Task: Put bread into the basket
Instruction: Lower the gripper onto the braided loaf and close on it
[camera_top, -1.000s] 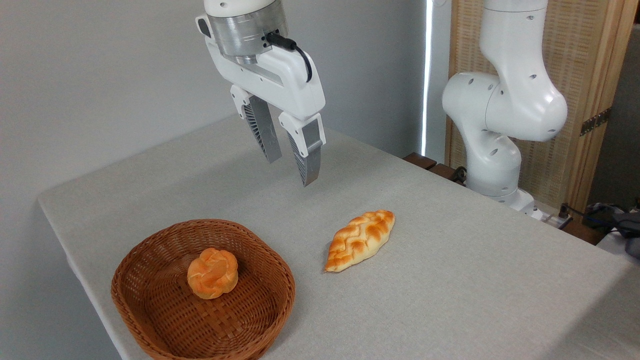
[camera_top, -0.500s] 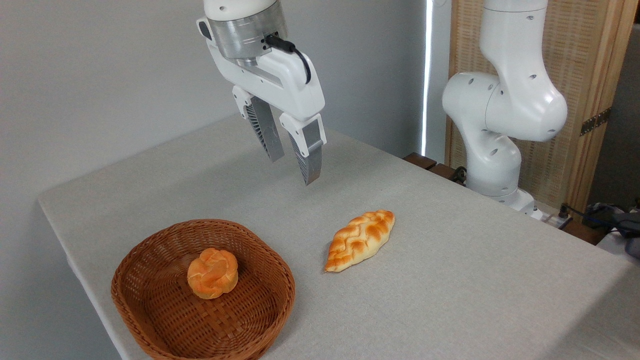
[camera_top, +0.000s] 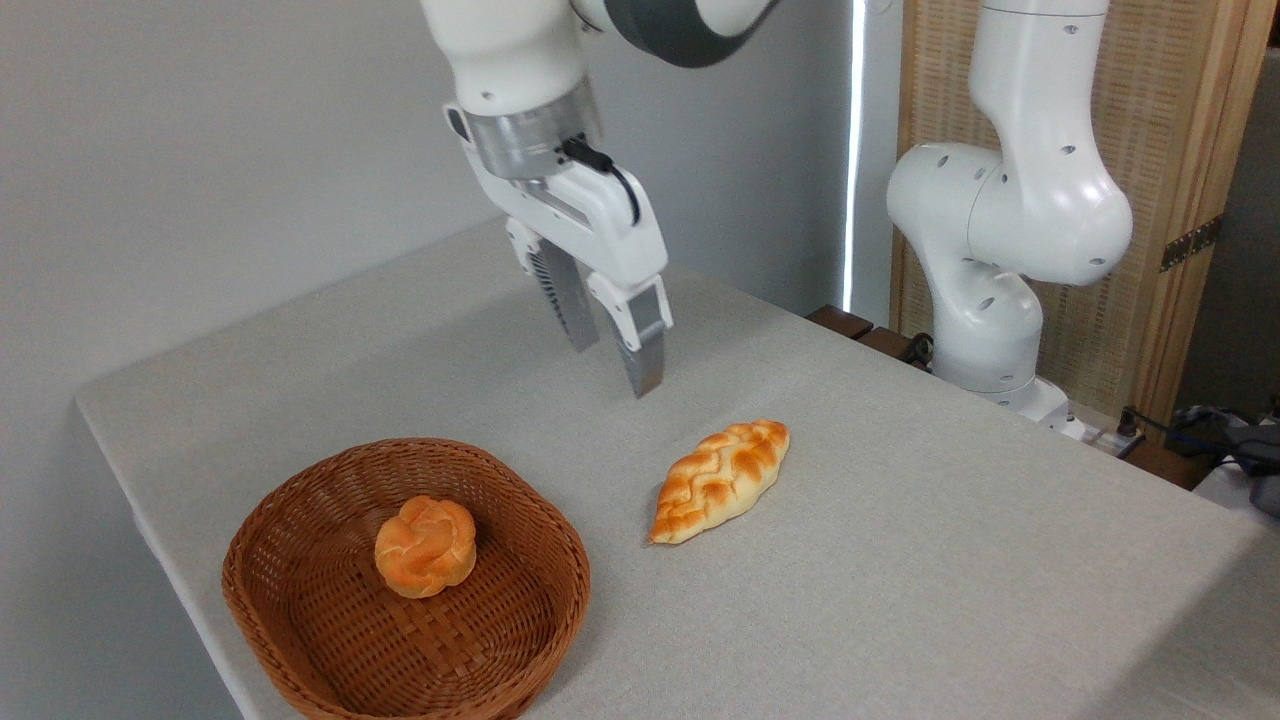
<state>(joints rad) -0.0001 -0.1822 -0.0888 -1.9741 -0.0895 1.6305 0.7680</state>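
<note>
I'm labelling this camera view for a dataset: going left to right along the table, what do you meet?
Brown woven wicker basket holding a small round knotted orange bun → elongated braided golden loaf → white robot arm base.

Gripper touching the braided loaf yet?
Apart. The fixed camera shows the open gripper in the air above and behind the bread, bare table visible between fingertips and loaf.

Looks like a robotics lab setup: white robot arm (camera_top: 1000, 220) bolted at the far edge of a plain grey tabletop (camera_top: 900, 560), bare wall (camera_top: 200, 150), loose cables (camera_top: 1190, 430).
</note>
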